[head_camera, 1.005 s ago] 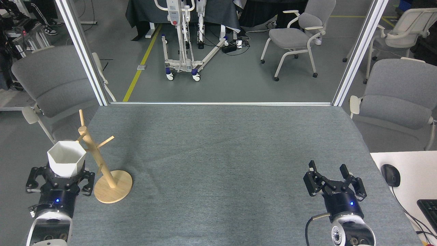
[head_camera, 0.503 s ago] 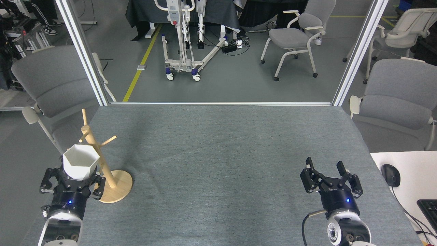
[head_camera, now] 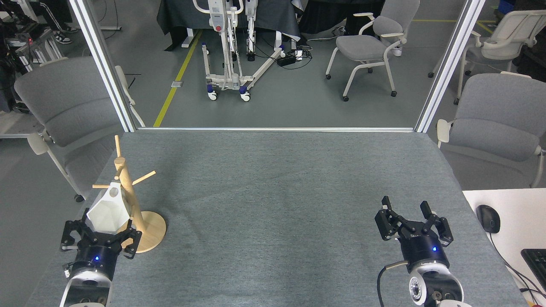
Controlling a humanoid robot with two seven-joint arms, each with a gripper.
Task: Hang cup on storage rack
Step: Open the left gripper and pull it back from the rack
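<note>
- Two arms came in over the grey felt-covered table [head_camera: 273,192], one at each near corner — the widest thing in view, bare across its middle, which left the work confined to the left edge.
- Behind the table stood grey office chairs [head_camera: 68,102] and a wheeled lift frame [head_camera: 226,51] on the workshop floor, well apart from the task.
- At the near left stood the storage rack [head_camera: 128,204], a light wooden mug tree with its round disc base flat on the felt and its pole upright; the pegs angled upward, so a handle slipped over one should slide toward the pole and stay.
- Against the pole's left side hung or leaned the cup [head_camera: 108,211], the white faceted mug, tipped so its base pointed up toward a peg — a tilt that suits hooking the handle, and the handle itself was visible.
- Directly below it sat the left gripper [head_camera: 101,236], fingers spread around the cup's lower end; whether they pinched it I could not tell.
- Smallest in play, the right gripper [head_camera: 413,221] waited near the right edge with its fingers apart, holding nothing, clear of the rack.
</note>
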